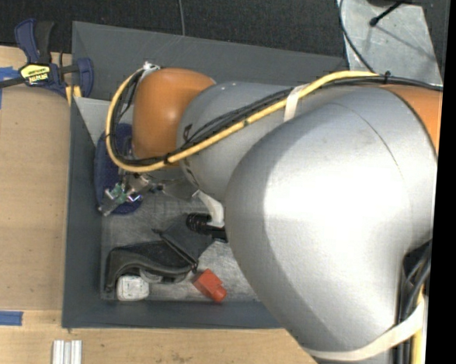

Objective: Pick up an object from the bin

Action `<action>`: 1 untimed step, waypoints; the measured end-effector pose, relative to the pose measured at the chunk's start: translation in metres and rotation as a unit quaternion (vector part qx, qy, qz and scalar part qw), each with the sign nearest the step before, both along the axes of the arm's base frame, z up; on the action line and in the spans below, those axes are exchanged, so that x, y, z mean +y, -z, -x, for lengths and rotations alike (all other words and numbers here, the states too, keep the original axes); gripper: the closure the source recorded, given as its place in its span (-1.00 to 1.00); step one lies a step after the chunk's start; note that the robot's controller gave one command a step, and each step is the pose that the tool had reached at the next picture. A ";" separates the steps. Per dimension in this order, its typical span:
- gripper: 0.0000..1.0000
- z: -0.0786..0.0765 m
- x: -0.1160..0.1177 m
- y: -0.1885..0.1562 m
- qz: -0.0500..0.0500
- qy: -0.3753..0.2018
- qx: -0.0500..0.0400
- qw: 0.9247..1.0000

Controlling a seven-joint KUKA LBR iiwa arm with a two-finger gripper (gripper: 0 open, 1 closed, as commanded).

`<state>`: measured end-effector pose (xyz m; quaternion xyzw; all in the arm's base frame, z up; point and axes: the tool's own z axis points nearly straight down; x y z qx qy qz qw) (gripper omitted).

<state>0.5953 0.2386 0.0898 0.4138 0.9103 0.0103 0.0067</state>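
The hand (pixel 124 195), open or closed I cannot tell, hangs by the bin's (pixel 77 276) left wall, just beside a dark blue thing (pixel 103 168) on its left.

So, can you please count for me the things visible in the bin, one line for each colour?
Blue: 1, blue thing by the left wall
Black: 2, large black piece, small black piece
White: 2, white block, white piece
Red: 1, red block
Total: 6 in sight; the arm covers the right part of the bin.
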 end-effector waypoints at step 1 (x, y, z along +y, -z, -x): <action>1.00 -0.002 -0.002 -0.001 0.001 0.000 -0.004 1.000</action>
